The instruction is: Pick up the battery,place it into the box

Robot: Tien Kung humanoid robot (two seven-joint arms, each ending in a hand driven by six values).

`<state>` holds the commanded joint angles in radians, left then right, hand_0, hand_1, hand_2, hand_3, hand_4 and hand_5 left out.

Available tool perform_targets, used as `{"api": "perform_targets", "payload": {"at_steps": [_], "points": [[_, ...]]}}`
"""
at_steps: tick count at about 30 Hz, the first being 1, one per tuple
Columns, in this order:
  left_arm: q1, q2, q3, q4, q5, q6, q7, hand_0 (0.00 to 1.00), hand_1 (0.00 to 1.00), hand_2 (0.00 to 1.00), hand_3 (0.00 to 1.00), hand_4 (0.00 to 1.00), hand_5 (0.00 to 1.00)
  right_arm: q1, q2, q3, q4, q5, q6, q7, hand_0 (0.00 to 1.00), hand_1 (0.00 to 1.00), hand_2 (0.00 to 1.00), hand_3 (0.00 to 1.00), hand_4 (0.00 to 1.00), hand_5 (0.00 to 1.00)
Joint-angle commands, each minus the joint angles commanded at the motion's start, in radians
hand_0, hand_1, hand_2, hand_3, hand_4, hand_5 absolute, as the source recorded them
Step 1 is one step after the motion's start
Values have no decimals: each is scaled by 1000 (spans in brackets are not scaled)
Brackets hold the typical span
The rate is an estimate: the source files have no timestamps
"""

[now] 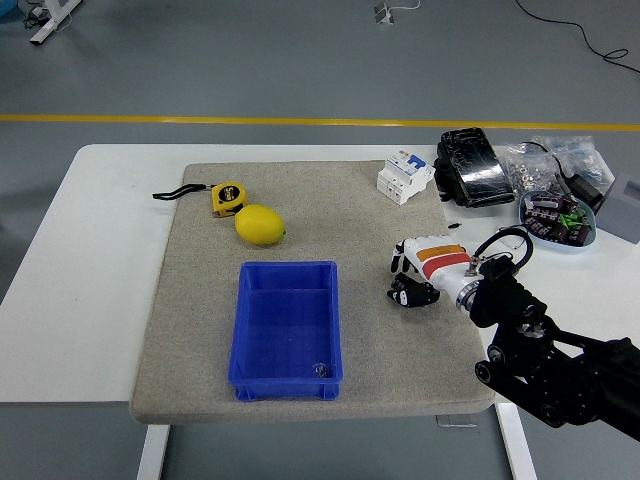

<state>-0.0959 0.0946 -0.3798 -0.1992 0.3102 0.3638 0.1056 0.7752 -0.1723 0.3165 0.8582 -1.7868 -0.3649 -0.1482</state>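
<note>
Reaching in from 4 o'clock, the robot's white and black right hand (413,280) hangs low over the grey felt mat (200,300) on the white table (90,280). I cannot tell if it is closed or holding anything. The small battery does not show; it may be hidden under the hand. The blue plastic box (288,267) sits near the hand at 9 o'clock. A round yellow lemon (260,224) lies at 11 o'clock from the box.
</note>
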Motion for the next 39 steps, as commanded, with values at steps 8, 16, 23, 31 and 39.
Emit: {"api": "perform_targets", "payload": {"at_steps": [8, 16, 23, 31, 39], "points": [[5, -1, -4, 0, 6, 0, 3, 600, 572, 651, 586, 641, 591, -22, -6, 12, 11, -5, 9, 0, 274, 390, 452, 494, 838, 247], [5, -2, -6, 0, 12, -1, 5, 599, 570, 652, 587, 641, 591, -37, -12, 22, 5, -2, 3, 1, 207, 356, 427, 453, 814, 246], [6, -2, -8, 0, 17, -1, 6, 602, 570, 651, 587, 641, 591, -40, -9, 21, 3, 5, -4, 8, 181, 340, 416, 441, 794, 249], [7, -2, -13, 1, 24, -1, 8, 599, 570, 651, 587, 641, 591, -38, -7, 24, 6, 23, -17, 25, 117, 326, 405, 434, 756, 250], [6, -3, -15, 0, 27, -1, 9, 602, 570, 653, 587, 642, 593, -41, -7, 24, 3, 41, -21, 35, 114, 321, 405, 432, 714, 234]]}}
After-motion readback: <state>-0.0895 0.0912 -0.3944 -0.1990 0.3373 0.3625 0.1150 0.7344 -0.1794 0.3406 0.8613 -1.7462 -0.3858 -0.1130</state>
